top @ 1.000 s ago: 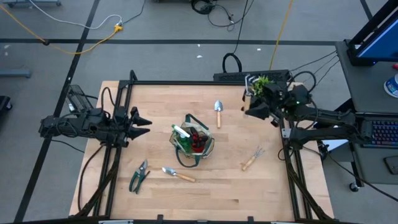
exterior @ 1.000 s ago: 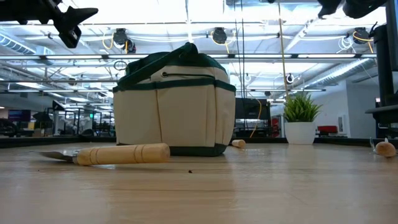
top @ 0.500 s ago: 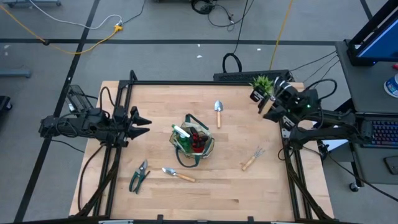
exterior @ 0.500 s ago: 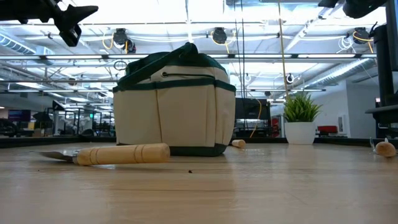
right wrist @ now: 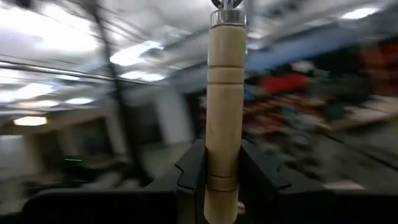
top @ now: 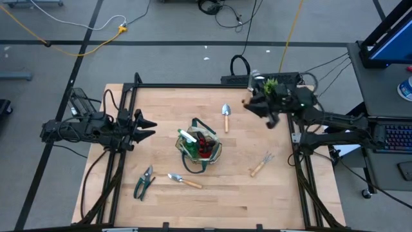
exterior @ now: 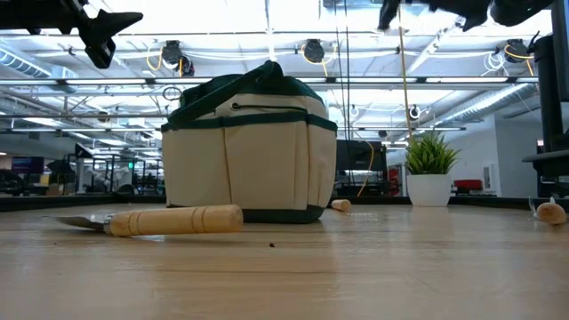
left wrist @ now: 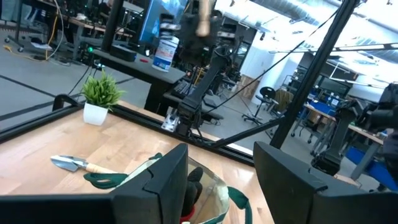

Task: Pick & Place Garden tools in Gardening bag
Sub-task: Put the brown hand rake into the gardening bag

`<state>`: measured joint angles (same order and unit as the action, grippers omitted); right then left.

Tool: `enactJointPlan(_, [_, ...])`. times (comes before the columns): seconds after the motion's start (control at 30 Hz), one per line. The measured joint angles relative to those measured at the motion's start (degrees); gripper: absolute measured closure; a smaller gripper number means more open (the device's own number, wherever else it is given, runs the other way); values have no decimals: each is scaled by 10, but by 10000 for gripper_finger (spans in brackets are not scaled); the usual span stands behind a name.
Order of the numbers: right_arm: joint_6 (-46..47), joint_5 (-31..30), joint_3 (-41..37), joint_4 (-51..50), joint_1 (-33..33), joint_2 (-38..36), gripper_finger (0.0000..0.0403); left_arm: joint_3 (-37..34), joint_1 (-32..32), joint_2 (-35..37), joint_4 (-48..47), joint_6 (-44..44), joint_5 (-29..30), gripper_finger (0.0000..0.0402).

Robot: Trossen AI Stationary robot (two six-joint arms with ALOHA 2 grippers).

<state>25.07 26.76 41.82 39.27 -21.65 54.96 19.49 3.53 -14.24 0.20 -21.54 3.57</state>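
The khaki bag with green trim stands mid-table, a green spray bottle and a red-and-black glove inside it. It also shows in the low view. One trowel lies beyond the bag and another lies near it. The hand fork lies to the right and the pruners at the near left. My right gripper is high over the far right, shut on a wooden-handled tool. My left gripper is open and empty, left of the bag. My right gripper pinches the tool's wooden handle between its two fingers, near the handle's free end. The handle runs out along the fingers, its metal ferrule at the far end. The tool's head is out of frame. The tool is lifted clear of the table.
A small potted plant stands at the table's far right corner, close to my right arm. It also shows in the left wrist view. Black frame rails run along the table's edges. Bare wood lies along the near edge.
My right gripper, keeping the wooden-handled tool, has swung toward the table's far right corner and then back toward the left, turning as it went. My left arm and the things on the table have stayed still.
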Motion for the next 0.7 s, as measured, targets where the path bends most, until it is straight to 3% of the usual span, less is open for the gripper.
enactJointPlan(0.37, [-97,-217,0,-196,6,0,342,0,0,0,0,0,0,215])
enactJointPlan(0.7, [-208,-403,0,-292,84,0,342,0,0,0,0,0,0,215])
